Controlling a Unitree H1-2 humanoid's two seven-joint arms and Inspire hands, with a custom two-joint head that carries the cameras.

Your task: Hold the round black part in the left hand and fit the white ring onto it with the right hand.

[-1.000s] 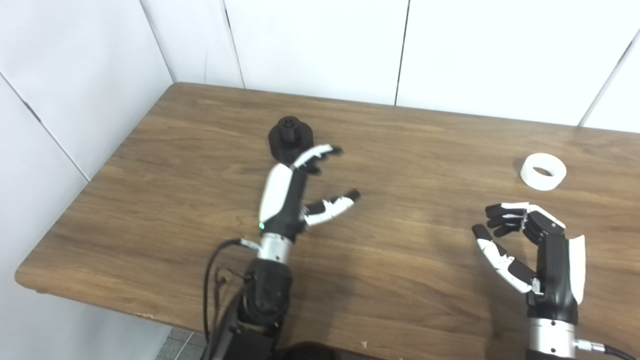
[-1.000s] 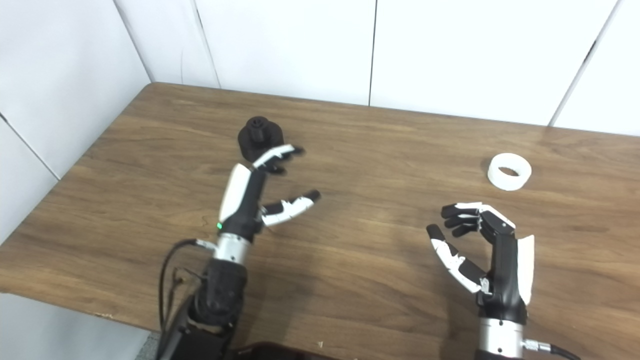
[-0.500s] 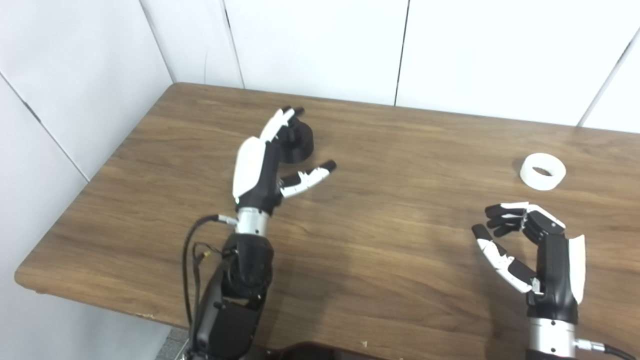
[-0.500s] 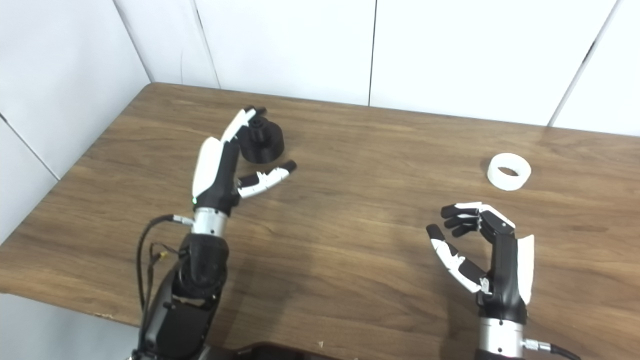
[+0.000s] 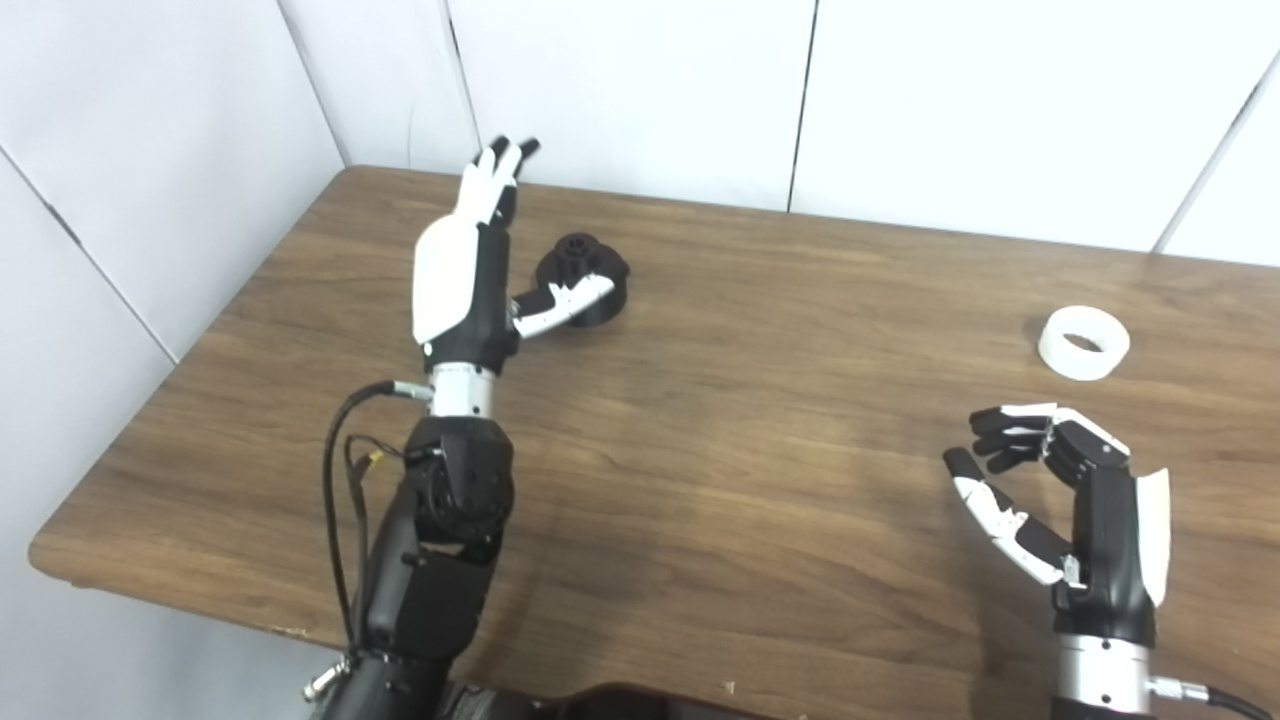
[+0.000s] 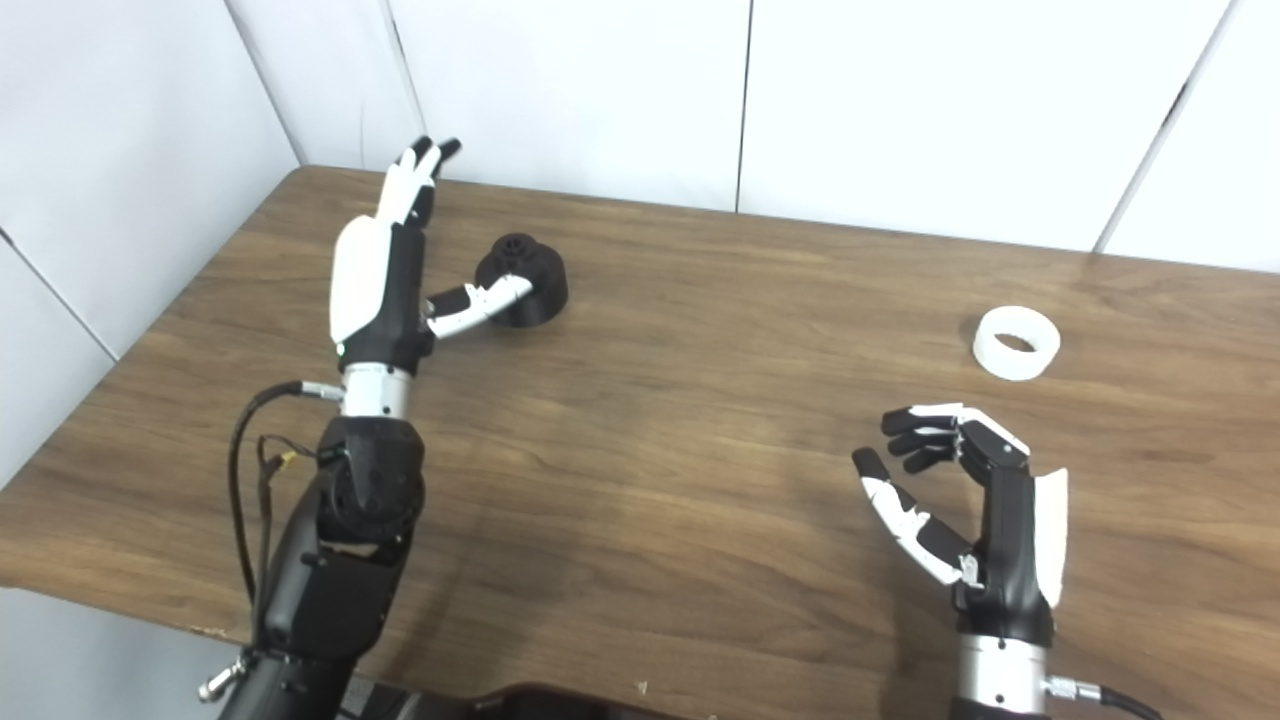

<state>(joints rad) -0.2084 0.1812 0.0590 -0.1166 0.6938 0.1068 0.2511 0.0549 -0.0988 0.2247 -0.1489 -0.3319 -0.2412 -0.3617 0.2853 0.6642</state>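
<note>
Near side of round black part (image 5: 585,290) behind left hand's (image 5: 468,270) thumb; contact unclear.

Brown wooden table (image 5: 760,480); white panelled wall (image 5: 640,90) behind.

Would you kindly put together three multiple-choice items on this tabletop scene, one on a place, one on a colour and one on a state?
1. Where does the white ring lie?
A. On the table, beyond the right hand
B. In the left hand
C. On the black part

2. What colour is the round part by the left hand?
A. White
B. Black
C. Red

3. What state is the right hand in?
A. Shut on the ring
B. Open, holding nothing
C. Flat on the table

Answers:
1. A, the ring sits alone on the wood, apart from both hands.
2. B, it is dark all over.
3. B, its fingers are curled but apart, with nothing between them.
</note>
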